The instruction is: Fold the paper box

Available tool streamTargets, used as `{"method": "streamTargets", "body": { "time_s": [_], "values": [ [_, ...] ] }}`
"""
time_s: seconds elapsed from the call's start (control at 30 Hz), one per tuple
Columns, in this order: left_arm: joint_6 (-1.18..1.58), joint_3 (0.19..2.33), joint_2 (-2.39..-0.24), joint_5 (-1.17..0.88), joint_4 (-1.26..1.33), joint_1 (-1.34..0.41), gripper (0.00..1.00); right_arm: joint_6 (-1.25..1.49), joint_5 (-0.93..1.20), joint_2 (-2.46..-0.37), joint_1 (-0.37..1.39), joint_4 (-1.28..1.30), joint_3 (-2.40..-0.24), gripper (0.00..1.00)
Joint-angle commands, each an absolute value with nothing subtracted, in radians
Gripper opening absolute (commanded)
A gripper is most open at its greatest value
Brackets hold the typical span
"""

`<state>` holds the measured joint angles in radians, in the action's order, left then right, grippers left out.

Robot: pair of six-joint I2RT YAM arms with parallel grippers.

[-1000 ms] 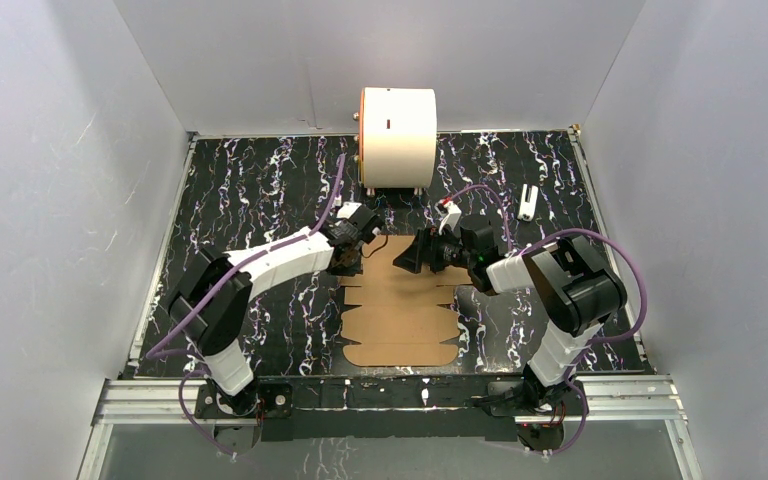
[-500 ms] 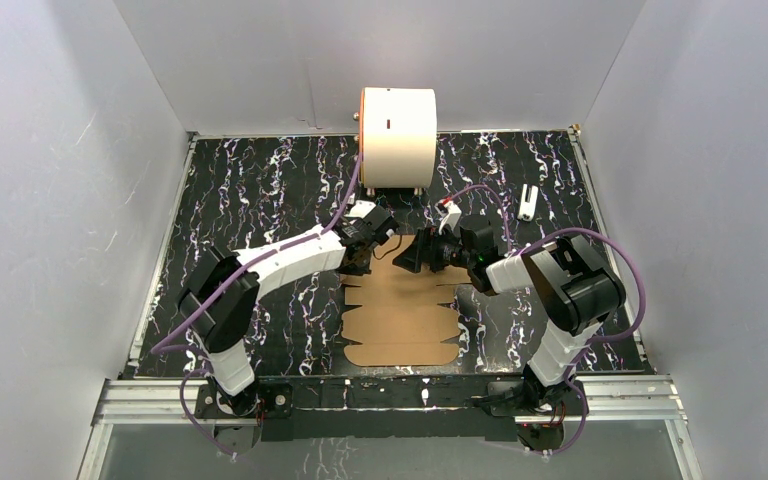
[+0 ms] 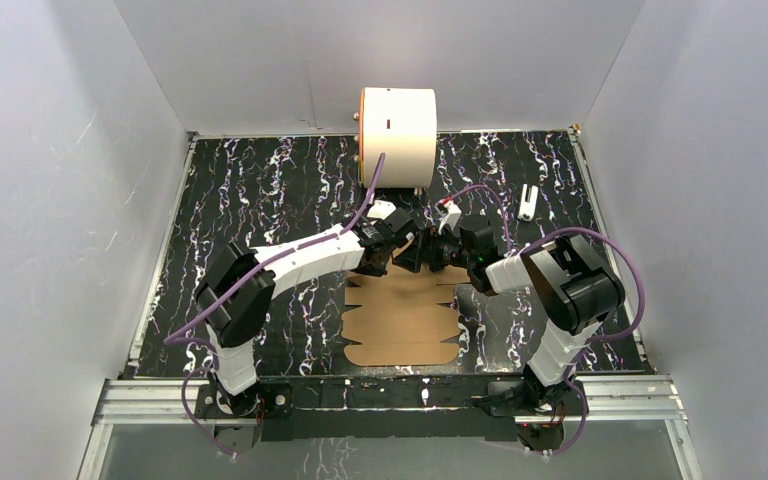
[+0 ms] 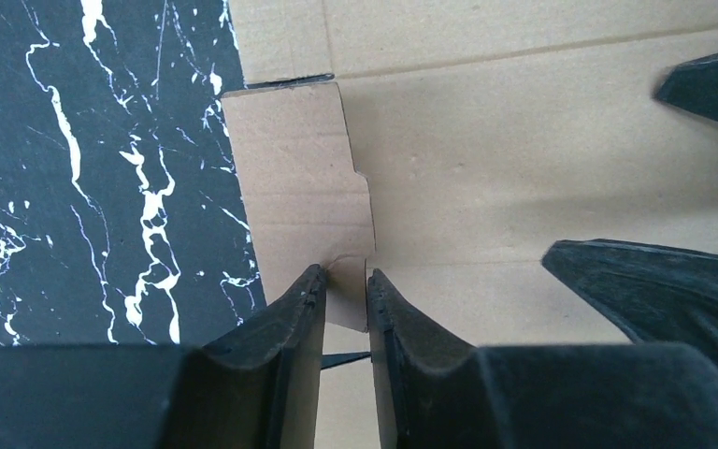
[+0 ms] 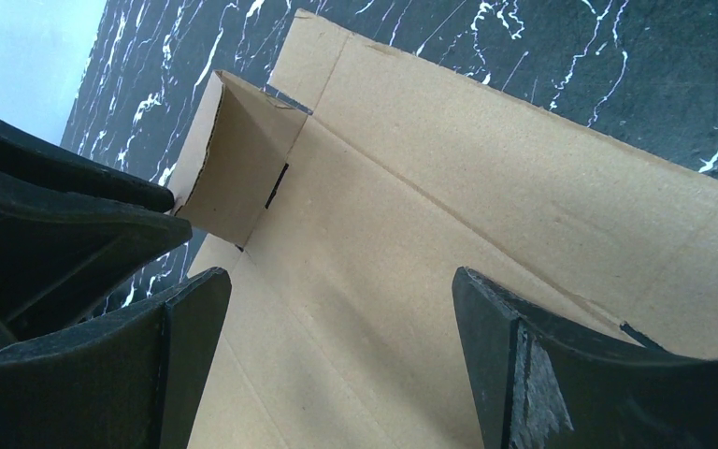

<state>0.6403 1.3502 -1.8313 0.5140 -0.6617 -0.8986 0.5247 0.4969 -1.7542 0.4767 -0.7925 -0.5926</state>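
Mid-table, paper box (image 3: 401, 325) partly hidden, left pincer (image 4: 345, 276) barely parted astride flap (image 4: 299, 168) — right pincer (image 5: 337, 281) gaping.

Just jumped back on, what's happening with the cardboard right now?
Both arms are working at the far end of the flat brown paper box on the marbled table. The left claw straddles the edge of a side flap that stands raised off the sheet, its jaws only slightly apart. The right claw hovers wide open over the adjoining panel, holding nothing. The rest of the sheet lies flat.
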Motion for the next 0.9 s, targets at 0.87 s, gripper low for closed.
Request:
{"method": "streamTargets", "body": {
  "time_s": [0.87],
  "values": [
    [0.68, 1.25, -1.592, 0.56, -0.563, -0.947, 0.43, 0.513, 0.504, -1.735, 0.495, -0.719, -0.598, 0.98]
  ]
}}
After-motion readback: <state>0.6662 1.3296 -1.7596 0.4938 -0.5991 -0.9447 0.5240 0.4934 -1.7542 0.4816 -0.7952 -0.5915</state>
